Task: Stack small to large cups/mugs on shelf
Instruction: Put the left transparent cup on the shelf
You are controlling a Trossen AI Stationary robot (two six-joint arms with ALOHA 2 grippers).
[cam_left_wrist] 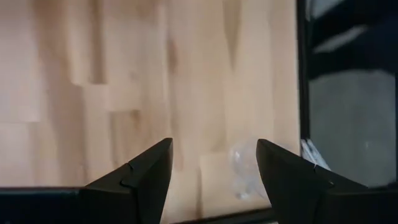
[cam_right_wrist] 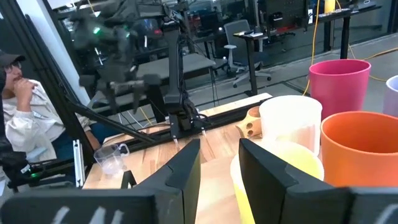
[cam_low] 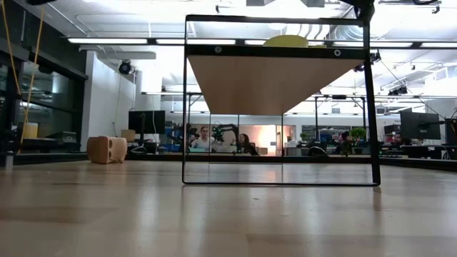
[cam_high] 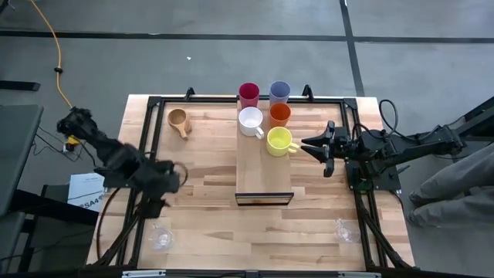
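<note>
On the shelf (cam_high: 264,171) stand a crimson tumbler (cam_high: 248,94), a lavender tumbler (cam_high: 279,92), a white mug (cam_high: 251,120), an orange tumbler (cam_high: 279,115) and a yellow mug (cam_high: 279,140), each on its base. A wooden handled cup (cam_high: 179,121) sits on the table's far left. One clear glass (cam_high: 160,238) lies near left, another (cam_high: 345,229) near right. My left gripper (cam_left_wrist: 214,163) hangs open above the table, pointing steeply down, with the near-left glass (cam_left_wrist: 244,173) below it. My right gripper (cam_right_wrist: 219,163) stands open and level just right of the yellow mug (cam_right_wrist: 280,180).
The shelf rests on a black wire frame (cam_low: 278,178), raised above the butcher-block table (cam_high: 208,224). A black rail frame (cam_high: 363,201) runs along the table's edges. A person (cam_right_wrist: 18,106) sits beyond the table's near side.
</note>
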